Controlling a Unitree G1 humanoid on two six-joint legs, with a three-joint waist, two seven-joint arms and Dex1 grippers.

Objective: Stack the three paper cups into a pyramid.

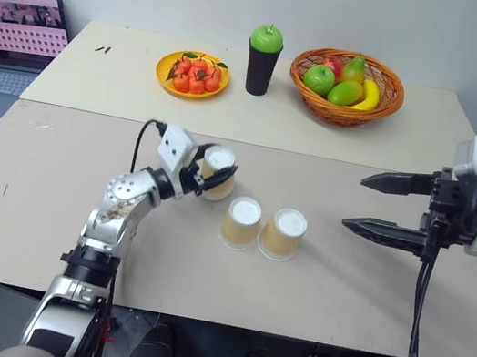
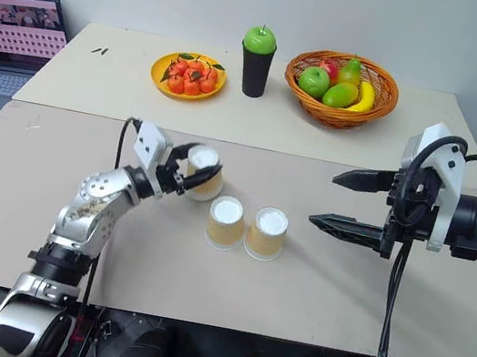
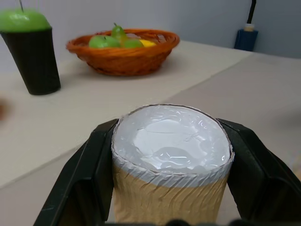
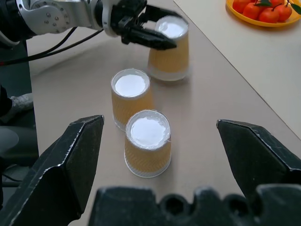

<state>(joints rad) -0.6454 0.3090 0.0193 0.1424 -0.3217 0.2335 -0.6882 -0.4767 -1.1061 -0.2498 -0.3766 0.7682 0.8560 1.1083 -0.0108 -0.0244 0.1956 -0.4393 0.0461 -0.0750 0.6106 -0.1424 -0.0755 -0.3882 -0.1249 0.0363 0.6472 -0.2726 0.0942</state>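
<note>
Three small tan-brown paper cups, tapered, each upside down with its white round base facing up, sit toward the middle of the pale beige bench (image 1: 32,198). Two of them stand side by side, touching or nearly so: one cup (image 1: 241,222) on the left and its neighbour (image 1: 283,234) on the right, both resting on their wide rims. Their ribbed paper walls look clean and undented.

The third cup (image 1: 215,173) lies just beyond and to the left of that pair, clamped across its upper wall by the left end effector (image 1: 213,174). In the left wrist view the two black fingers (image 3: 84,174) press against opposite sides of this cup (image 3: 171,188), just below its glossy white base. From the right wrist view the held cup (image 4: 170,47) appears upright and near the bench surface; whether its rim touches the bench cannot be told.

The right end effector (image 1: 382,204) hovers off to the right of the cups, well apart from them, its two black fingers spread wide with nothing between them.

Farther back stand a black cup topped with a green apple (image 1: 262,58), a yellow plate of small orange fruit (image 1: 192,73) and a woven orange basket of fruit (image 1: 347,87).
</note>
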